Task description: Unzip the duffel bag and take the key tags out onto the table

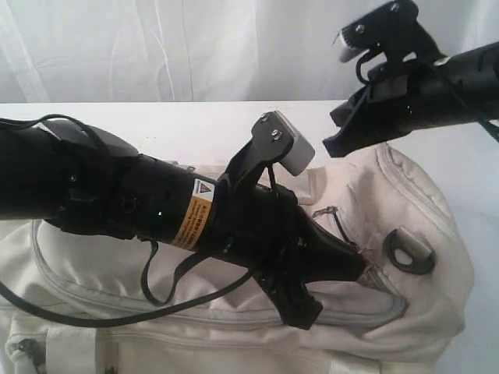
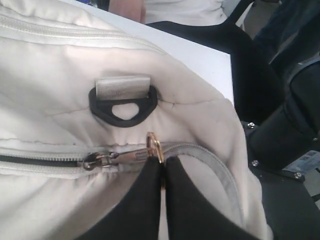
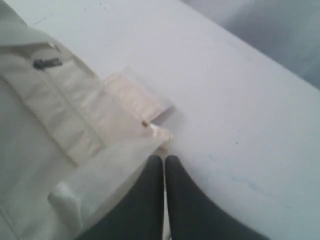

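The cream duffel bag point(image 1: 425, 210) lies across the white table point(image 1: 195, 125), its grey zipper point(image 2: 40, 161) closed except for a thin dark slit. My left gripper point(image 2: 161, 162) is shut on the gold ring of the zipper pull point(image 2: 153, 145), near the bag's end; the slider point(image 2: 95, 161) sits just beside it. In the exterior view that gripper point(image 1: 365, 273) rests on the bag's top. My right gripper point(image 1: 331, 146) hovers shut and empty over the bag's far edge. Its wrist view shows the gripper point(image 3: 164, 159) above a webbing strap end point(image 3: 137, 97). The key tags are hidden.
A black D-ring point(image 1: 407, 251) on a webbing tab sits on the bag just beyond the zipper end. Bare tabletop point(image 3: 240, 100) stretches past the bag's far side. A white curtain point(image 1: 195, 47) hangs behind. Dark equipment point(image 2: 280, 125) stands off the table's edge.
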Controlling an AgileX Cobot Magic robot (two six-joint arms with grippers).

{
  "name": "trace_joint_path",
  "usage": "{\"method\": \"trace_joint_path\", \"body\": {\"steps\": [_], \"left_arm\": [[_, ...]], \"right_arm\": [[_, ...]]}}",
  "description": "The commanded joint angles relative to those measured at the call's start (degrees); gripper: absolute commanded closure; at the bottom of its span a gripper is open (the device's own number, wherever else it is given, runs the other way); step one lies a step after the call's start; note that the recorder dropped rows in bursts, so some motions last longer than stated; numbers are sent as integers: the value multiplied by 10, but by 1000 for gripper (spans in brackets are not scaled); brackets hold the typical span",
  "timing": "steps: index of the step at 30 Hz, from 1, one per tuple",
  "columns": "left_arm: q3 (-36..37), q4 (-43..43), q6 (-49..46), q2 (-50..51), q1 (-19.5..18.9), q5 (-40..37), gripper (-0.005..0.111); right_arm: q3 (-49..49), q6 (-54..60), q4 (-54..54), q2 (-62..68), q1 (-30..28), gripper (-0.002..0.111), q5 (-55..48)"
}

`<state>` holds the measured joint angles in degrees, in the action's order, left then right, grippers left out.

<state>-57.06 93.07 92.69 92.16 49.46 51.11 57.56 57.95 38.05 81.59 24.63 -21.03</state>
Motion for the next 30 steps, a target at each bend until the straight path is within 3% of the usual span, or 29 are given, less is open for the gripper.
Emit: {"method": "trace_joint_path", "body": {"steps": [1, 6, 10, 13, 15, 26, 30], "left_arm": [[3, 8, 3, -9, 10, 55, 107], [3, 4, 3, -9, 10, -22, 107], [3, 4, 1, -9, 10, -79, 107], [3, 4, 0, -9, 10, -101, 107], [3, 4, 0, -9, 10, -107, 107], [3, -4, 0, -9, 10, -100, 107], [3, -4, 0, -9, 10, -100, 107]], "right_arm": [[26, -24, -7, -31, -1, 106, -38], [33, -74, -81, -41, -1, 94, -93], [33, -159, -237, -40, -1, 72, -142], [33, -232, -288, -40, -1, 50, -147], [33, -255, -289, -40, -1, 42, -147], [33, -274, -262, 30, 0, 41, -193], [33, -283, -252, 42, 0, 50, -187]]}}
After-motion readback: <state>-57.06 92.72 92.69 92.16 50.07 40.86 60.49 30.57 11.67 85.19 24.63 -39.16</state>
